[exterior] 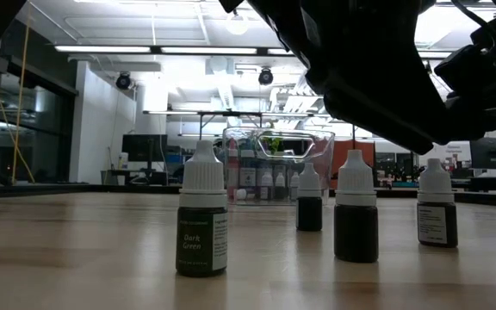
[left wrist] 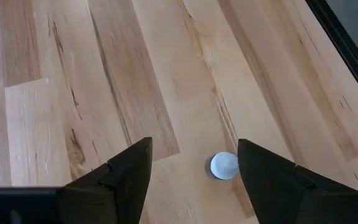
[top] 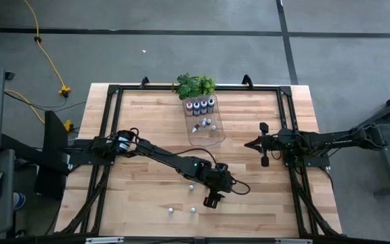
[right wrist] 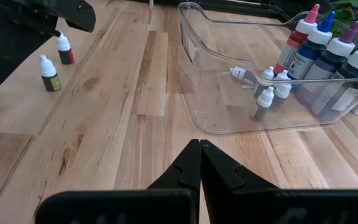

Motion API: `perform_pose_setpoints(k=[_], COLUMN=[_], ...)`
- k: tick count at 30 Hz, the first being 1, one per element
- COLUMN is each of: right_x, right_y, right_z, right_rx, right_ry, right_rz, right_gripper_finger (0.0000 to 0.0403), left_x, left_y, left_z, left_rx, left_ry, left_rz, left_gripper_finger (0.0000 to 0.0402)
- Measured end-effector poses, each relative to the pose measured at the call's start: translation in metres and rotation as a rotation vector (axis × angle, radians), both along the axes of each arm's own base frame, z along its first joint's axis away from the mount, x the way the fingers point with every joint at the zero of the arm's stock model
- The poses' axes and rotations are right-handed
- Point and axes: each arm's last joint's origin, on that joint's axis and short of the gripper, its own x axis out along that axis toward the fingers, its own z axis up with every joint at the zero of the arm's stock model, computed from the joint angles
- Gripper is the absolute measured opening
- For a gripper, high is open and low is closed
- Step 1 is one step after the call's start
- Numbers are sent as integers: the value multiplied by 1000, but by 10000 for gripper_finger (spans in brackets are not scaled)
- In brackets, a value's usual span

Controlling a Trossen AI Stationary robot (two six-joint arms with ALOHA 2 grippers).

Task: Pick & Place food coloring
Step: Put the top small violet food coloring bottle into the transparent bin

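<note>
The left gripper (left wrist: 191, 171) hangs wide open and empty over a small white-capped bottle (left wrist: 224, 166) that stands upright on the table (left wrist: 73, 74), its long axis pointing straight up at the wrist. The cap sits between the fingers but off toward one of them, not centred, so a small sideways shift looks needed before closing. The right gripper (right wrist: 200, 163), closed and empty, waits well away near the clear tray (right wrist: 197, 37)
</note>
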Motion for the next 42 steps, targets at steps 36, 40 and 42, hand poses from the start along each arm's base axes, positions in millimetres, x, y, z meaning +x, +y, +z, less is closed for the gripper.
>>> perform_pose_setpoints(k=[36,40,42], right_x=[0,0,0], right_y=[0,0,0], right_z=[-1,-1,-1], right_rx=[0,0,0], right_ry=[5,5,5], right_rz=[0,0,0], right_gripper_finger=[0,0,0], left_x=[1,2,2], left_y=[-8,-9,-9], left_z=[-28,-28,-27], left_rx=[13,9,9], left_ry=[49,46,43], left_rz=[-168,-163,-163], left_gripper_finger=[230,229,226])
